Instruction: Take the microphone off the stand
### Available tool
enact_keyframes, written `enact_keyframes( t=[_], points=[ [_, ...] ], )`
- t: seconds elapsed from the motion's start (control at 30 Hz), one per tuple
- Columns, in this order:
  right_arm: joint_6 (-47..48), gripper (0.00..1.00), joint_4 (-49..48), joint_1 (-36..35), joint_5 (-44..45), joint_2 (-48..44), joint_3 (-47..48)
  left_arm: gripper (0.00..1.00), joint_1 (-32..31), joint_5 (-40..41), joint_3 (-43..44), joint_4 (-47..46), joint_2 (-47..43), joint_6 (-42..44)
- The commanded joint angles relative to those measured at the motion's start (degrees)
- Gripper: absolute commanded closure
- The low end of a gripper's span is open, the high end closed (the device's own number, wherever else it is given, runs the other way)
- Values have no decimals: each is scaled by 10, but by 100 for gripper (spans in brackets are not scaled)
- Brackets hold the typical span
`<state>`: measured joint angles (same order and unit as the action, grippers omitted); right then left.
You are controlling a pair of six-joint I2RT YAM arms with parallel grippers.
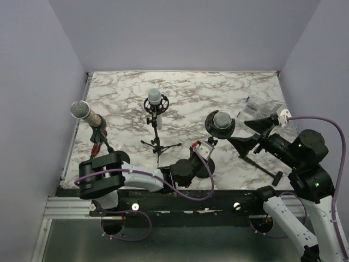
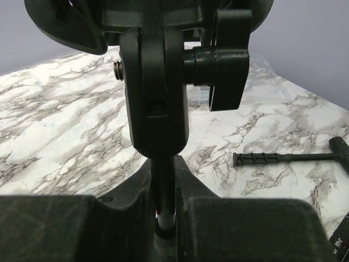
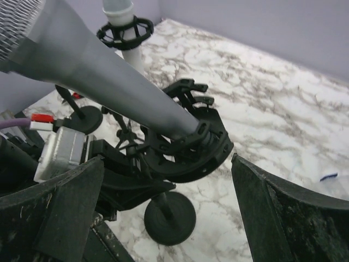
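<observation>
We see the left pincer [image 2: 163, 214] clenched on the thin post of the stand [image 2: 155, 109], its two fingers pressed against the post just below the swivel joint and its knob [image 2: 226, 60]. The right pincer [image 1: 240, 132] is released and spread wide, touching nothing. In its wrist view its fingers [image 3: 60, 213] frame the microphone [image 3: 103, 71] from either side, well apart from it. The microphone sits tilted in the black shock mount [image 3: 191, 144] on top of that stand, on the right half of the marbled tabletop [image 1: 218, 90]. The stand's round base [image 3: 170, 217] shows clearly only from the right wrist; from above, the left arm covers most of it. A second microphone [image 1: 155, 97] and a third microphone [image 1: 80, 109] stand further left. Beyond the right pincer lies a clear plastic box; we cannot make out what is in it. A T-handled tool [image 2: 289, 158] lies on the tabletop, its head cut off by the frame edge in the left wrist view
</observation>
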<state>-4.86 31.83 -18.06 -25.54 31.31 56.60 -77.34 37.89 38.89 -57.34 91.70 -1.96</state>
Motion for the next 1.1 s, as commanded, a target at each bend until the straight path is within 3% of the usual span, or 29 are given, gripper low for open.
enact_keyframes(
  t=[0.0,0.47,1.07],
  points=[
    [56,0,-101,-5,-53,-3,-8,96,3,0,-12,61,2,-19],
    [121,1,-329,-4,-168,57,-65,96,3,-3,-10,70,-3,-32],
    [127,30,-409,-5,-223,84,-107,96,2,-9,2,82,5,-37]
  ],
)
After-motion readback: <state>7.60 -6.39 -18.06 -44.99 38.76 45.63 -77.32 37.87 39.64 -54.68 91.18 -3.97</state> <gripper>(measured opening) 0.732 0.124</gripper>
